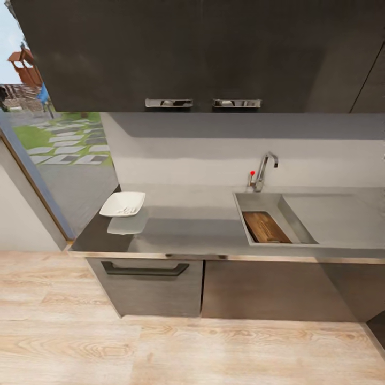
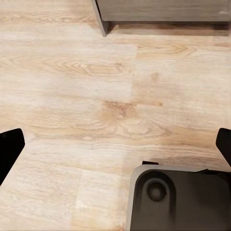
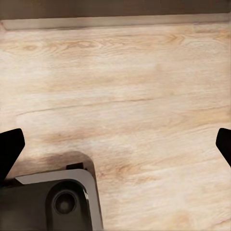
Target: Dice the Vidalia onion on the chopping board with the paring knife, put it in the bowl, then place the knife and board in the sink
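The brown wooden chopping board [image 1: 266,226] lies inside the grey steel sink [image 1: 262,201], leaning along the basin. The curved chrome tap [image 1: 263,170] stands behind it. At the left end of the grey countertop [image 1: 192,227] sits the white squarish bowl [image 1: 123,203], with what look like pale pieces in it. The Vidalia onion and the paring knife are out of view. My left gripper [image 2: 115,144] and right gripper [image 3: 115,144] hang over the wooden floor, each open with dark fingertips [image 2: 9,147] [image 3: 9,147] far apart and nothing between them.
Grey cabinets [image 1: 149,286] with a dark bar handle stand under the worktop, and dark wall cupboards [image 1: 203,53] hang above it. A glass door [image 1: 59,155] at the left looks onto a garden. My dark base [image 2: 178,199] [image 3: 53,202] rests on the light wood floor [image 1: 187,353].
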`<state>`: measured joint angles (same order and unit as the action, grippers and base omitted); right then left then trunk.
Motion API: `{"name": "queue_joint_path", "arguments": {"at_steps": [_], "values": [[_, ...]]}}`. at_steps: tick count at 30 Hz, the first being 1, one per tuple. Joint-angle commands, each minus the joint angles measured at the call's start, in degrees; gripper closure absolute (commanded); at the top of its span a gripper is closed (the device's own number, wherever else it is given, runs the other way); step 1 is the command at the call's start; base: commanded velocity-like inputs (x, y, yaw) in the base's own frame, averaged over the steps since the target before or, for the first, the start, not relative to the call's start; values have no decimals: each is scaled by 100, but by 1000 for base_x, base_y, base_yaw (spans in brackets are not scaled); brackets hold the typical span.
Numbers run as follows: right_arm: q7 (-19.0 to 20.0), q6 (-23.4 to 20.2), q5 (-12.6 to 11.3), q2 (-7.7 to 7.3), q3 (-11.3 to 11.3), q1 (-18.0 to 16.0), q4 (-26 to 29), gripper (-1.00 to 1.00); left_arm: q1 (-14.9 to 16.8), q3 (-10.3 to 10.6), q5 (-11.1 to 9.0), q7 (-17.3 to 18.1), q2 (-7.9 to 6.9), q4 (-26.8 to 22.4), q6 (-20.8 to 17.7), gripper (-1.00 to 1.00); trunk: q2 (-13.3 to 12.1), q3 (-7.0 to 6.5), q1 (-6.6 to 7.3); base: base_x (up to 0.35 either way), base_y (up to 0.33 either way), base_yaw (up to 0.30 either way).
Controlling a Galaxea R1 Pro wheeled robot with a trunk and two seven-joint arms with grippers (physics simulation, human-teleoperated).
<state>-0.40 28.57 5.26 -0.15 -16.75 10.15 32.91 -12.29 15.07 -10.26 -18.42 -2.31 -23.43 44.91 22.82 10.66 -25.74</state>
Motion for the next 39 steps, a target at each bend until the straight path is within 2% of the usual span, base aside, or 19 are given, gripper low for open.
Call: {"name": "queue_joint_path", "arguments": {"at_steps": [1,14,39], "values": [[-4,9,55,5,-21,-1,6,-100,0,49,-55,-21,-7,-10,9,-100,10,-1,-4,0,0,-54],[-4,17,54,6,-22,2,3,-100,1,49,-56,-21,-11,-12,9,-100,10,-118,-4,0,0,-58],[-4,17,63,6,-20,3,-6,-100,-1,54,-56,-15,-29,-15,35,-100,10,-344,-4,0,0,-2]]}}
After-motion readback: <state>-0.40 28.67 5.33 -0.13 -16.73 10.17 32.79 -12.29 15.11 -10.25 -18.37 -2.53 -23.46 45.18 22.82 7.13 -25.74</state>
